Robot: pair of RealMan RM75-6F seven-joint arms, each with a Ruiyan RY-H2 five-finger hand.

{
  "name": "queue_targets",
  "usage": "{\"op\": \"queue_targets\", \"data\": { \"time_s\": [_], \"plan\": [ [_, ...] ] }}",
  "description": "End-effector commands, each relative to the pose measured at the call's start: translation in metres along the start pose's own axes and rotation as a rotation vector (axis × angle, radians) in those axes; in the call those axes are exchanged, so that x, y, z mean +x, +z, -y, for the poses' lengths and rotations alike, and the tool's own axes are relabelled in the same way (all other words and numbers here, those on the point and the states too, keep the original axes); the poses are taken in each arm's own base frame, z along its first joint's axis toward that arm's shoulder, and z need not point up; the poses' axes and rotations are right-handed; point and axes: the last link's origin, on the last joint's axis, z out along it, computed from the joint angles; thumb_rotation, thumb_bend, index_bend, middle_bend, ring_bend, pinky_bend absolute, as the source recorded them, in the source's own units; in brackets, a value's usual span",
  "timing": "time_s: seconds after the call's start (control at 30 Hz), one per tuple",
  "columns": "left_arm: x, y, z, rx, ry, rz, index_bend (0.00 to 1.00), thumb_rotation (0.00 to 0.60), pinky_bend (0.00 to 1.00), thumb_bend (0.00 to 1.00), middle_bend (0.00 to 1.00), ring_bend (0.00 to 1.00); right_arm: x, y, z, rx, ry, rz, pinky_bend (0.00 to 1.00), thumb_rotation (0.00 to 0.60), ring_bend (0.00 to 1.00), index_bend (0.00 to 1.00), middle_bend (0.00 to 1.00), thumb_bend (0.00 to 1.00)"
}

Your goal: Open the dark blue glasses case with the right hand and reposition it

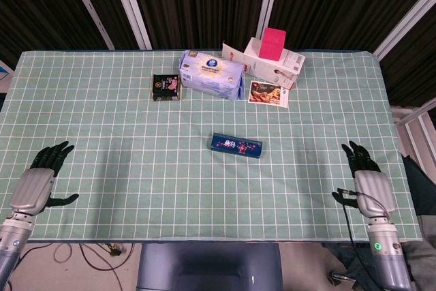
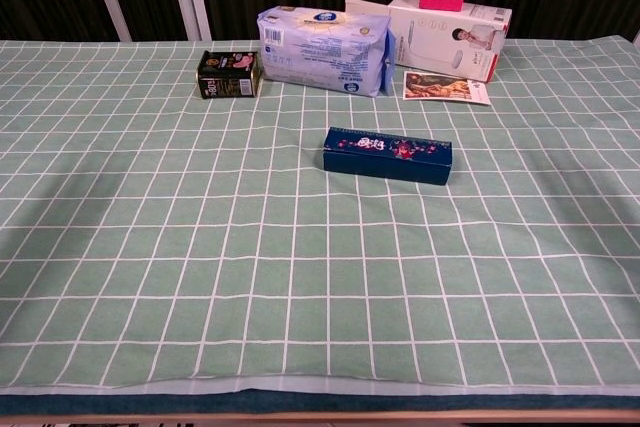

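Note:
The dark blue glasses case (image 1: 236,146) (image 2: 387,155), with a flowered lid, lies closed near the middle of the green checked tablecloth. My right hand (image 1: 363,180) hovers over the cloth's front right corner, fingers spread and empty, well to the right of the case. At the front left, my left hand (image 1: 39,180) is also empty with its fingers apart. Neither hand shows in the chest view.
At the back stand a small dark tin (image 1: 166,87), a blue-white wipes pack (image 1: 212,75), a white box (image 1: 274,63) with a pink block (image 1: 272,43) on top, and a picture card (image 1: 268,93). The table's front edge (image 2: 320,395) is close.

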Motion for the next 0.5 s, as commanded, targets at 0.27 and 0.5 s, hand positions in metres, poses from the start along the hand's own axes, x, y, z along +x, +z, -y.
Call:
{"op": "queue_targets", "data": {
  "time_s": [0.27, 0.5],
  "plan": [
    [0.001, 0.002, 0.001, 0.008, -0.015, 0.007, 0.0, 0.6, 0.0, 0.01, 0.0, 0.0, -0.025, 0.066, 0.083, 0.073, 0.041, 0.084, 0.24, 0.6, 0.0, 0.0, 0.0, 0.15],
    [0.002, 0.004, 0.002, 0.014, -0.029, 0.022, 0.0, 0.6, 0.0, 0.01, 0.0, 0.0, -0.033, 0.087, 0.129, 0.066, 0.128, 0.183, 0.24, 0.6, 0.0, 0.0, 0.0, 0.15]
  ]
}}
